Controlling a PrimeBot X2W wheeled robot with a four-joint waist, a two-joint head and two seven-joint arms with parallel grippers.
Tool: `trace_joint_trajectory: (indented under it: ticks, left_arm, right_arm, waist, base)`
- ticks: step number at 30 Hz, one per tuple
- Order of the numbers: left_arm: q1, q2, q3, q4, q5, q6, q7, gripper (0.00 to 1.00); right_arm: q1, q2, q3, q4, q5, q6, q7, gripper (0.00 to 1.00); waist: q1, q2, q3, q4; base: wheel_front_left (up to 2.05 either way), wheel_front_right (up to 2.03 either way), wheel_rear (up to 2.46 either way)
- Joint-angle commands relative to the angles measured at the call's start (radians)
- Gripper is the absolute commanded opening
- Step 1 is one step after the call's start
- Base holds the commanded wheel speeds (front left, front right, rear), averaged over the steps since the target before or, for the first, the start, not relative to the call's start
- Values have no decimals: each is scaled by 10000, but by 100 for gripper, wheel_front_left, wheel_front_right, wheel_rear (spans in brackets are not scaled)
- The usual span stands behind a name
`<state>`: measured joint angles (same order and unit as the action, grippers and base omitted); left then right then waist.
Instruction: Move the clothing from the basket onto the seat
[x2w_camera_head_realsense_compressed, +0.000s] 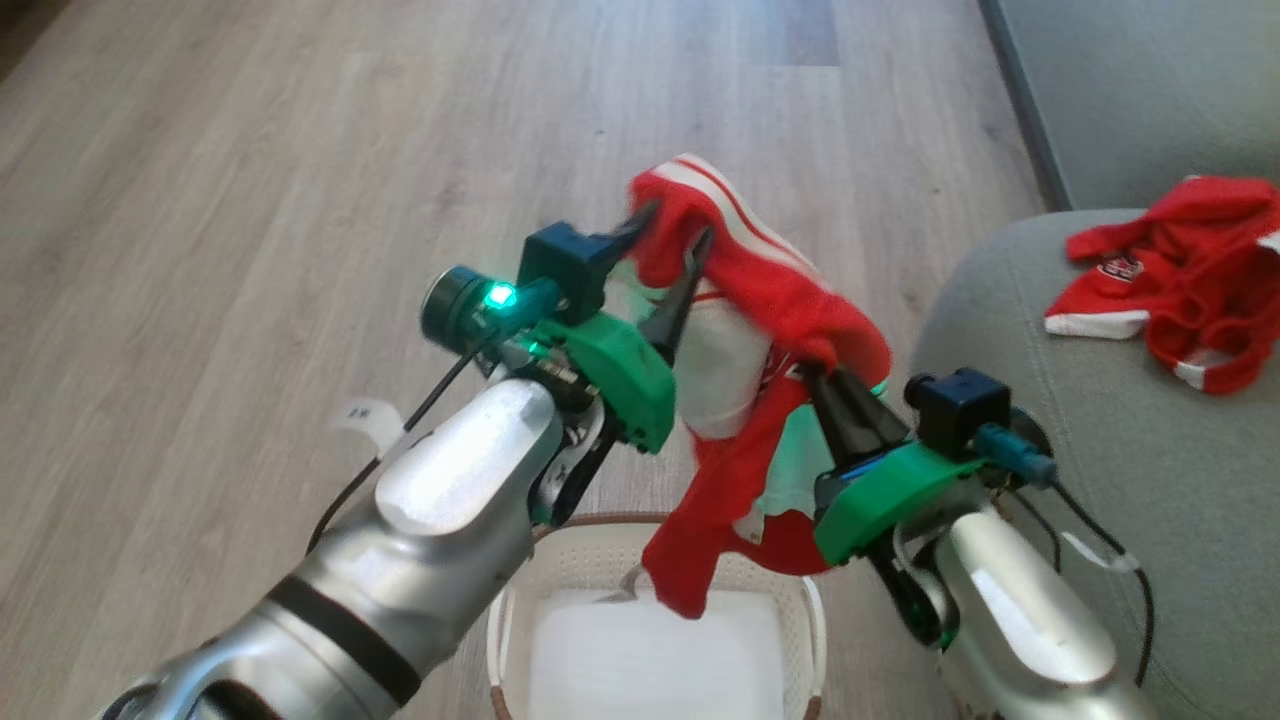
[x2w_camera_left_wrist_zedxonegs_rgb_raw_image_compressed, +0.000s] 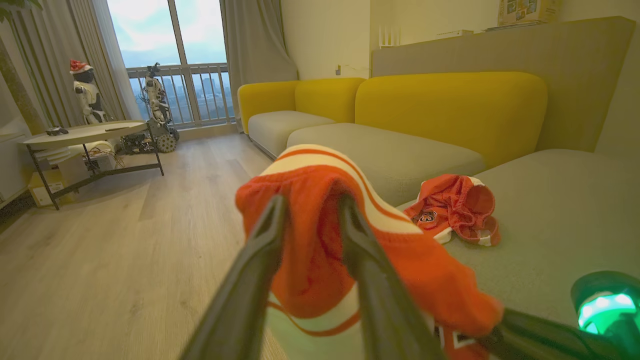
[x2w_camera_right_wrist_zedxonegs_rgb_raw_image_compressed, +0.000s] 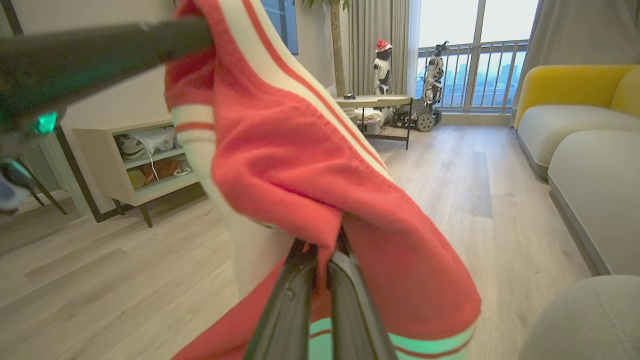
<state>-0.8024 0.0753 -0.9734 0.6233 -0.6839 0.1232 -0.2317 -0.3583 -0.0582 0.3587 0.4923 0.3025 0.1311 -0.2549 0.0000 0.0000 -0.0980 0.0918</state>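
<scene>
A red garment with white stripes hangs in the air between my two grippers, above the white basket at the bottom of the head view. My left gripper is open, its fingers apart, with the cloth's upper end draped over the tips. Lower and to the right, my right gripper is shut on a fold of the same garment, pinched at its tips. A second red piece of clothing lies crumpled on the grey-green seat at the right.
Pale wooden floor stretches ahead and to the left. The left wrist view shows more grey cushions with yellow backs and a round table. A low shelf unit stands by the wall.
</scene>
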Motion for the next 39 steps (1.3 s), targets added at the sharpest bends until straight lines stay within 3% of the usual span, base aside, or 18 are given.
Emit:
trace_joint_trajectory:
  ticks: [1, 9, 16, 25, 33, 39]
  left_arm:
    - [-356, 245, 486, -146, -92, 10, -151, 100]
    - [416, 320, 737, -100, 11, -41, -285, 100]
    - [1316, 304, 1102, -938, 682, -85, -297, 100]
    - [2546, 144, 1527, -1457, 1388, -259, -299, 100]
    - [2951, -60, 1890, -1656, 1942, -422, -299, 100]
    - [3021, -174, 2021, -1674, 2248, -549, -300, 100]
  right_arm:
    - [-381, 80, -68, -549, -193, -4, -69, 0]
    - [-196, 80, -1199, -1404, -1018, -4, -69, 0]
    - [147, 80, -1876, -2014, -1659, -4, -69, 0]
    - [756, 80, -2776, -2981, -2481, -4, -69, 0]
    - [914, 65, -3210, -3693, -2768, -4, 185, 0]
    - [601, -209, -3310, -3930, -2827, -4, 373, 0]
  waist:
    - [0, 0, 27, -226]
    - [0, 0, 88, -951]
    - [0, 0, 170, -1646]
    - [0, 0, 361, -3045]
    - [0, 0, 631, -4127]
    - [0, 0, 921, -4425]
  base:
    - [0, 0, 0]
    - [0, 0, 0]
    - [0, 0, 0]
    - [0, 0, 0]
    - [0, 0, 0]
    - [0, 0, 0]
